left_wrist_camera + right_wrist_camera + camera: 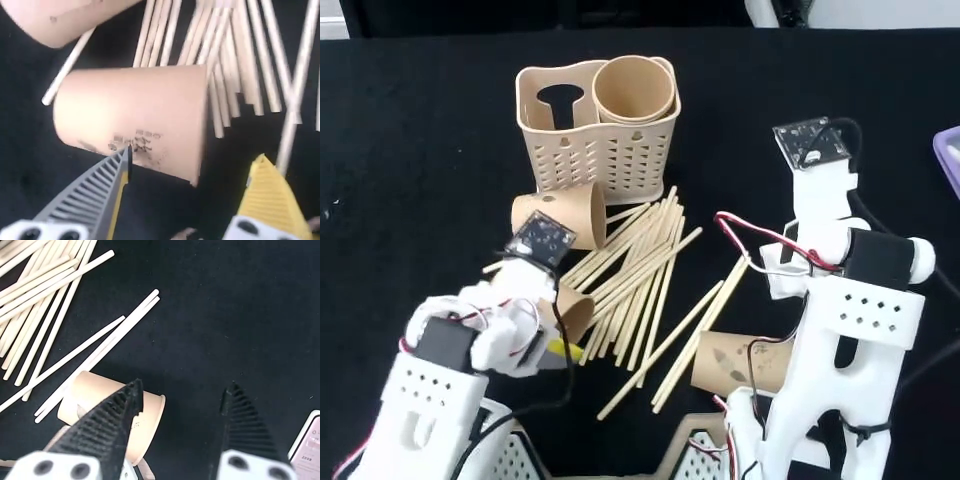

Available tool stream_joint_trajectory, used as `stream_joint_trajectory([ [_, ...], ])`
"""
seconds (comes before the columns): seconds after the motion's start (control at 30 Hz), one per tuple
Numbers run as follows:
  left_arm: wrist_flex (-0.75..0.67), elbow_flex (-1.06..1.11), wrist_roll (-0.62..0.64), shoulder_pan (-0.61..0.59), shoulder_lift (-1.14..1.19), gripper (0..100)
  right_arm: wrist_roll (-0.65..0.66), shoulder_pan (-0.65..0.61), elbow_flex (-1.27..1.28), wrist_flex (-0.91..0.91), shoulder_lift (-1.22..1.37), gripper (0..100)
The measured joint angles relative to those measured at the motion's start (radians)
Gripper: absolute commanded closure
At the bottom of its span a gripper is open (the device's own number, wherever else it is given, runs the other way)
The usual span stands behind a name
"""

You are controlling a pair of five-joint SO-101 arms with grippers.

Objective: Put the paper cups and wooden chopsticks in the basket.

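Observation:
A beige slotted basket (570, 150) stands at the back of the black table, with a paper cup (634, 88) upright in one compartment. One paper cup (565, 215) lies on its side before the basket. A second lying cup (135, 117) sits just ahead of the fingers of my left gripper (194, 156), which is open; this cup (575, 310) is beside the left arm (470, 340). Wooden chopsticks (640, 280) lie scattered across the middle. A third cup (100, 400) lies by one finger of my right gripper (183, 387), which is open and holds nothing; this cup (735, 362) is beside the right arm (840, 290).
A purple-edged object (948, 150) lies at the table's right edge. Loose chopsticks (100, 347) run from the pile to the cup near the right arm. Bare black cloth stretches to the left of the basket and at the far right.

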Motion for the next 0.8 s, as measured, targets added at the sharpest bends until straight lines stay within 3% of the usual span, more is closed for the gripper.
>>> stream_joint_trajectory([
  [0.1, -0.103, 0.064, -0.012, -0.081, -0.029, 63, 0.000, 0.000, 0.000, 0.000, 0.000, 74.0],
  [0.2, -0.115, 0.081, -0.080, -0.133, -0.058, 64, 0.000, 0.000, 0.006, 0.000, 0.000, 74.0],
  [0.43, 0.034, 0.071, -0.190, -0.183, -0.193, 98, 0.000, 0.000, 0.012, 0.000, 0.000, 74.0],
  [0.7, 0.071, 0.069, -0.198, -0.192, -0.454, 97, 0.000, 0.000, 0.057, 0.000, 0.000, 74.0],
  [0.8, 0.071, 0.069, -0.201, -0.247, -0.523, 97, 0.000, 0.000, 0.058, 0.000, 0.000, 74.0],
])
